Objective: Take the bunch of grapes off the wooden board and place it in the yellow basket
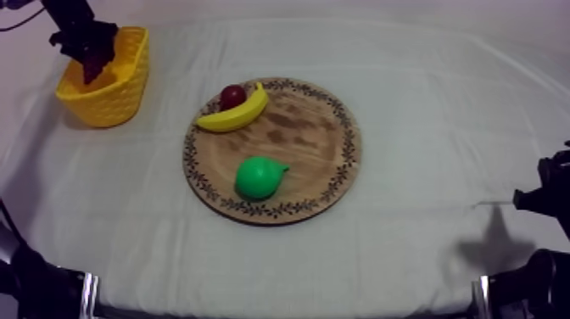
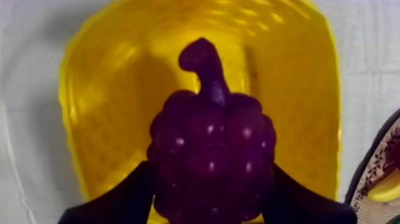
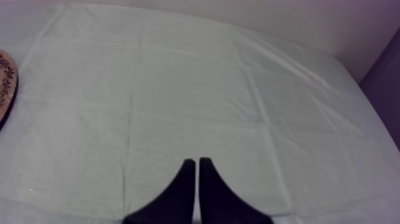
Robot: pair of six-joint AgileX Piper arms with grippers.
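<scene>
Grey-white cloth (image 1: 441,76) covers the table, and over the mouth of the yellow basket (image 2: 101,101) hangs the bunch of grapes (image 2: 211,158), a dark purple, knobbly, glossy cluster with a curved stem, being released by the opening fingers of my left gripper (image 1: 92,59). I judge this to be the placing step: the move under way is parting those fingers so the bunch drops inside the basket walls, then lifting clear. Farther out, the wooden board (image 1: 314,136) carries a banana (image 1: 237,114), a small red fruit (image 1: 231,93) and a pear (image 1: 259,177), while my right gripper (image 3: 195,162) rests pinched together on nothing above bare cloth.
</scene>
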